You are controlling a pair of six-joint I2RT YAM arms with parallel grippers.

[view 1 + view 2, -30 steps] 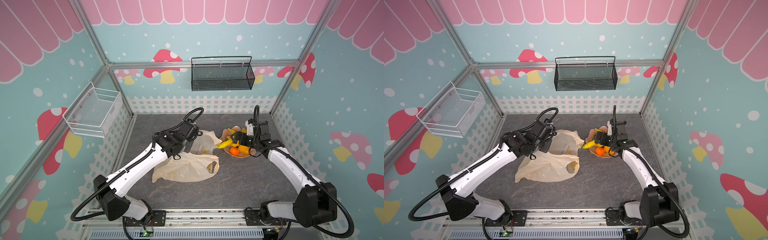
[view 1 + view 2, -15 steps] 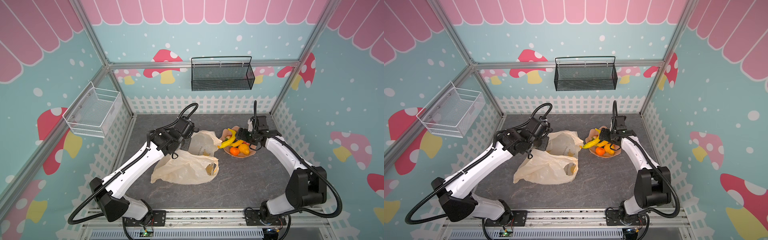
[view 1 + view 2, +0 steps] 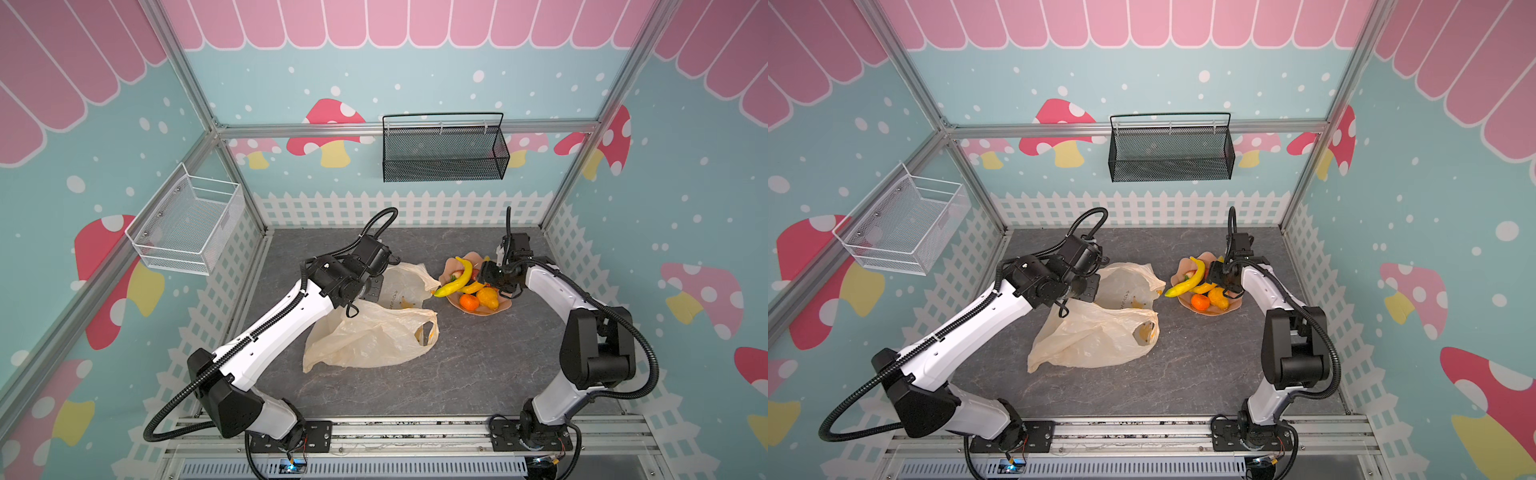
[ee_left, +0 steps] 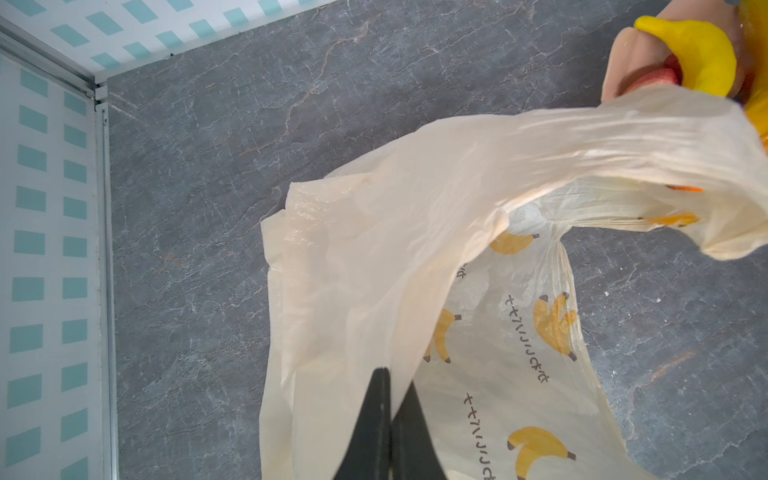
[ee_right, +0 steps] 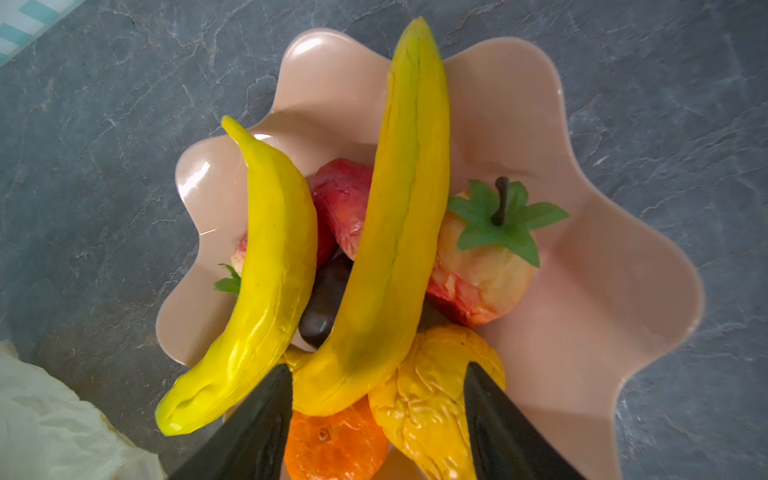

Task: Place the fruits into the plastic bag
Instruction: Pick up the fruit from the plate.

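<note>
Two curved yellow toy bananas [image 5: 257, 270] lie on top of the heap in the pink scalloped plastic bowl [image 5: 623, 291], over a small orange tangerine [image 5: 332, 440], a lumpy yellow-orange fruit [image 5: 432, 395], a red green-leafed fruit [image 5: 482, 270] and a dark purple fruit [image 5: 324, 303]; none is in the bag yet. The right gripper [image 5: 376, 368] hangs with its jaws apart, straddling the lower end of the longer banana [image 5: 399, 249] and gripping nothing. The fruits look light, with glossy, slightly yielding skin; that tapering end could squirt out, so a hold across the thicker middle seems safer. The left gripper [image 4: 392, 386] is pinched tight on the rim of the thin crinkly cream-yellow plastic bag [image 4: 374, 249], which lies just beside the bowl; being limp film, it would likely sag if released.
</note>
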